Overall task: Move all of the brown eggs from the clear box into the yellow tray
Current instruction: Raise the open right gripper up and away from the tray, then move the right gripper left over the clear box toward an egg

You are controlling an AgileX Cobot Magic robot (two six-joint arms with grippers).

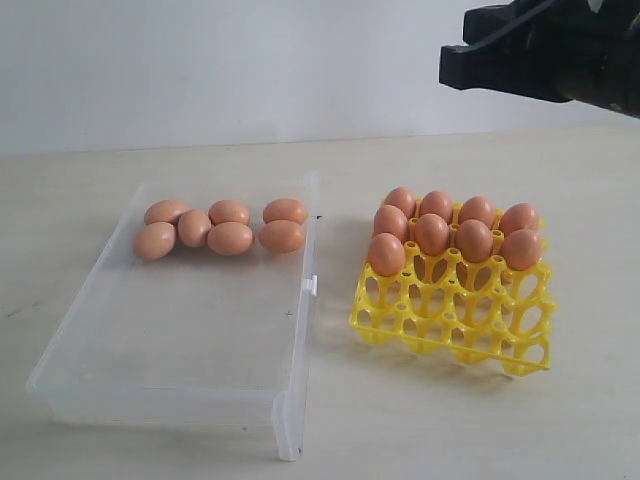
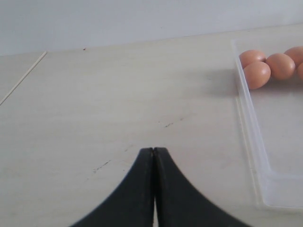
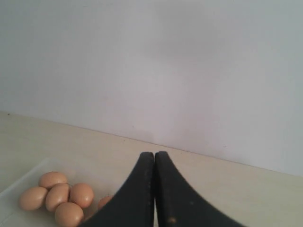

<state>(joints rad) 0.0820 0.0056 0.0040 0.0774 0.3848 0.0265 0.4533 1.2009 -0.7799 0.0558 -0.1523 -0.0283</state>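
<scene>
Seven brown eggs (image 1: 230,238) lie clustered at the far end of the clear box (image 1: 180,340). Nine more sit in the yellow tray (image 1: 470,320), filling its two far rows and one cell of the third.

Left gripper (image 2: 154,151): jaws clenched tip to tip with nothing between them, low over the bare table (image 2: 94,118). The box wall and a few eggs lie ahead of the jaws, off to one side and well apart from the tips.

Right gripper (image 3: 154,155): jaws likewise pressed together and empty. The box eggs lie below and beyond the tips, to one side, and a blank wall (image 3: 189,71) stands ahead. The right arm (image 1: 545,45) is raised, well clear of the tray.
</scene>
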